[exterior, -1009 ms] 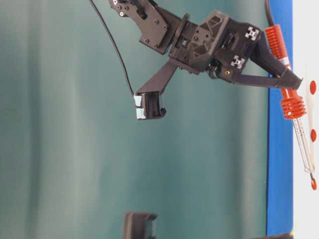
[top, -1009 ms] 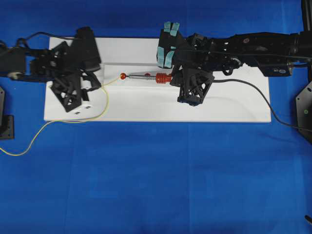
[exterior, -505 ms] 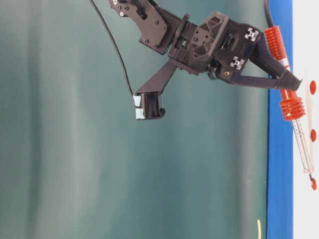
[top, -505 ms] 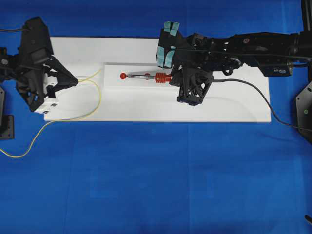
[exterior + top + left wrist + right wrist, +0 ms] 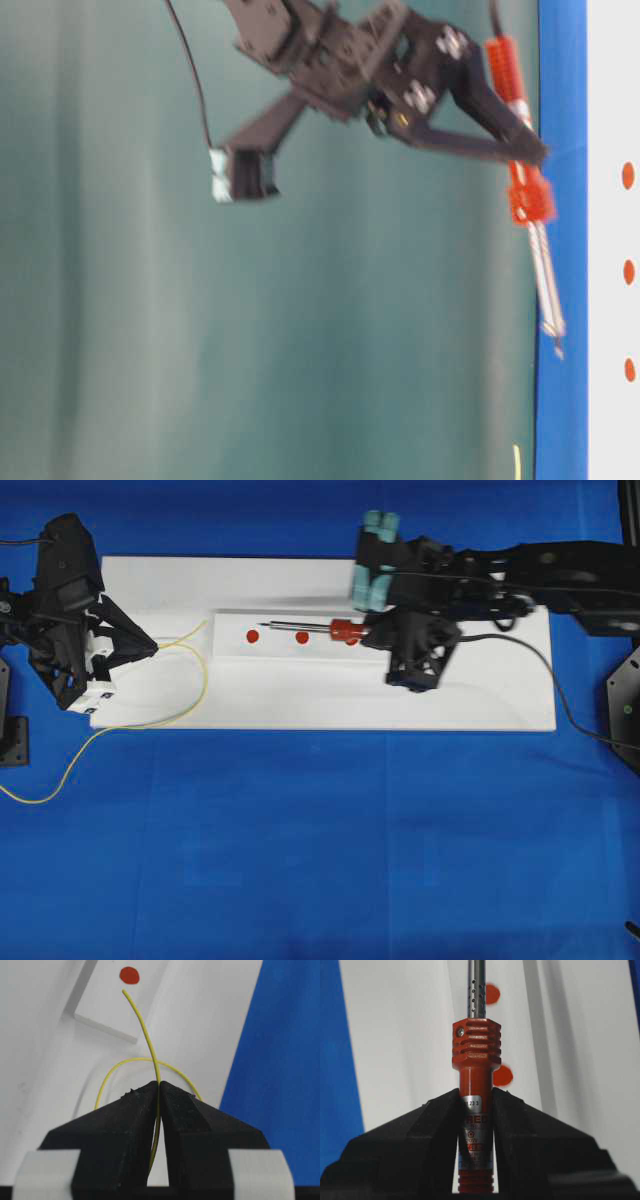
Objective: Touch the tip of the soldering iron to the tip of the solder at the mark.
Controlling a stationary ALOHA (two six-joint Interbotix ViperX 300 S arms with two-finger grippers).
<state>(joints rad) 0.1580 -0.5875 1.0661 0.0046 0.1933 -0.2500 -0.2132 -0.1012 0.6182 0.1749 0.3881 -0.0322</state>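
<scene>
My right gripper (image 5: 370,632) is shut on the red-orange handle of the soldering iron (image 5: 345,630) and holds it level above the raised white block (image 5: 290,652). The iron's dark tip (image 5: 263,625) hangs close to the left red mark (image 5: 252,636). In the table-level view the iron (image 5: 530,200) is clear of the surface. My left gripper (image 5: 152,648) is shut on the yellow solder (image 5: 195,632). In the left wrist view the solder (image 5: 145,1035) ends just short of a red mark (image 5: 129,975). The right wrist view shows the iron (image 5: 476,1045) between my fingers.
The white board (image 5: 300,702) lies on blue cloth. Three red marks sit in a row on the block, with the middle one (image 5: 302,637) under the shaft. The iron's black cord (image 5: 545,685) trails off to the right. Loose solder loops over the board's left edge (image 5: 60,775).
The right gripper has lifted the iron off the block and drawn it to the right. The left gripper pulled back left with the solder a second ago and has held still since.
</scene>
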